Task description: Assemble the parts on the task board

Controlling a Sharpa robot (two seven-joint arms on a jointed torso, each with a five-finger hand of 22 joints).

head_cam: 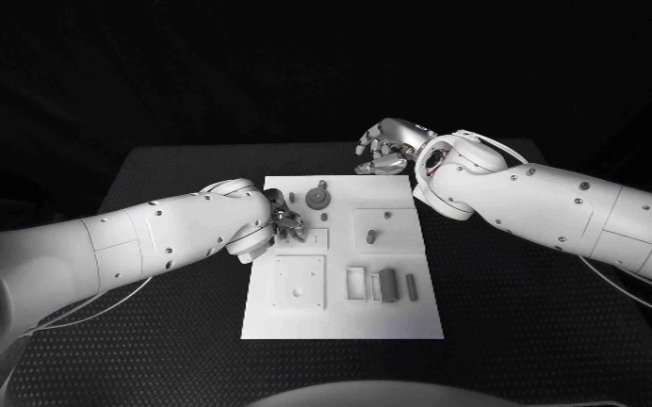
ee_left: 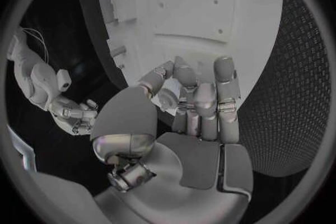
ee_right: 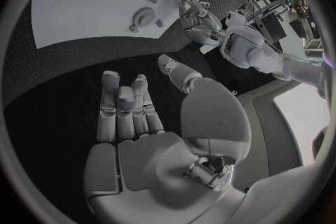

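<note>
board: white rectangular task board at centre of head view, flat on black textured table; long axis runs from near edge toward far edge of table
left robot hand: silver many-fingered left robot hand at left edge of board, centre-left of head view; fingers curled in over the board; left wrist view shows fingertips bunched close together, something small may sit between them, too blurred to tell; holding or not: cannot tell
right robot hand: silver right robot hand just beyond far right corner of board, upper centre-right of head view; over black table, not touching board; right wrist view shows fingers loosely apart, palm bare, grasping nothing
round part: small grey round disc-like part on far part of board, just right of left robot hand; small peg just beyond it; details too small to make out
bar parts: grey upright-looking narrow bars in lower right area of board, long axes running near-to-far, side by side; thin one furthest right
square plates: raised white square plate lower left of board, another at right middle with a small grey stud on it
hidden: left edge of board under left robot hand and wrist covered; what lies beneath cannot be seen
</note>
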